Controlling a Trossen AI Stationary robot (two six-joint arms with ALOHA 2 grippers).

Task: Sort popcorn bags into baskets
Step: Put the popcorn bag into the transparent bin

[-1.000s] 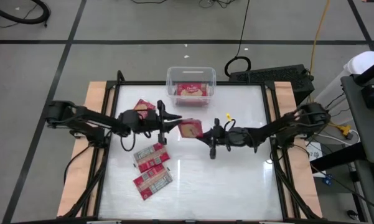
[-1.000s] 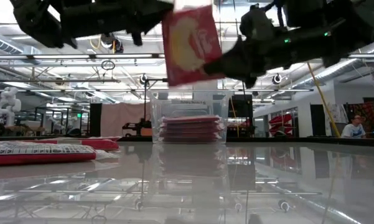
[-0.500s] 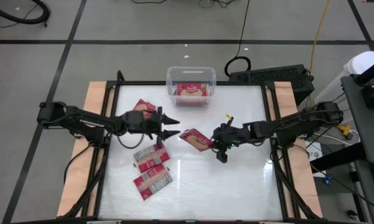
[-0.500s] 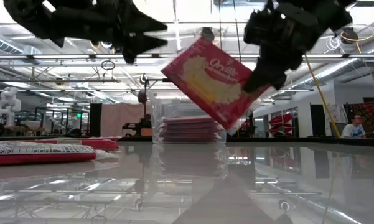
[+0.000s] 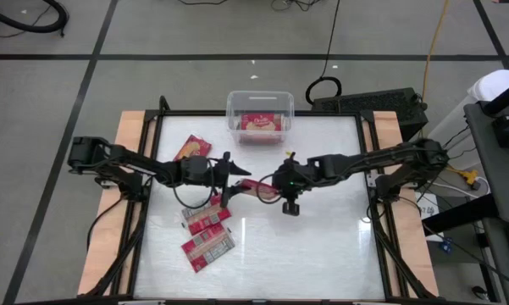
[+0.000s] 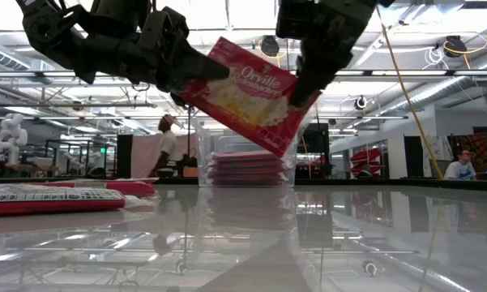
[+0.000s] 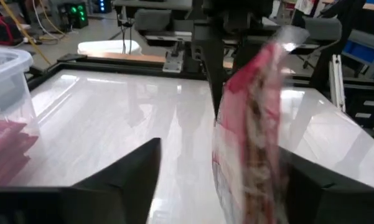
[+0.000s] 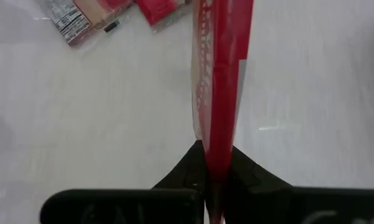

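Note:
One red popcorn bag (image 6: 247, 93) hangs in the air over the table's middle, between both grippers. My right gripper (image 8: 215, 155) is shut on it. My left gripper (image 7: 224, 155) is open, with a finger on each side of the bag's left end (image 5: 241, 182). At the far edge stands the clear basket (image 5: 230, 108), holding a stack of bags (image 6: 249, 166). Three more bags lie flat on the table's left half: one (image 5: 192, 148) near the back and two (image 5: 206, 216) (image 5: 207, 248) nearer the front. My right gripper pinches the bag's right end (image 8: 213, 146) between its two fingers, across the bag's thin edge. It comes from above and from the right (image 6: 304, 77). The bag is lifted clear of the table and slants down to the right, its popcorn face toward the near side. My left gripper: whether its open fingers touch the bag, I cannot tell.
A large black box lies beyond the table's far right corner. The table's right half and near middle (image 5: 313, 246) are bare glossy white. A person (image 6: 168, 138) stands far off in the room behind.
My left gripper has opened and let go of the bag, drawn back a little to the left, then come forward with its open fingers around the bag's left end. My right gripper has kept hold, swung the bag from upright to slanting, and moved a little right, then back left.

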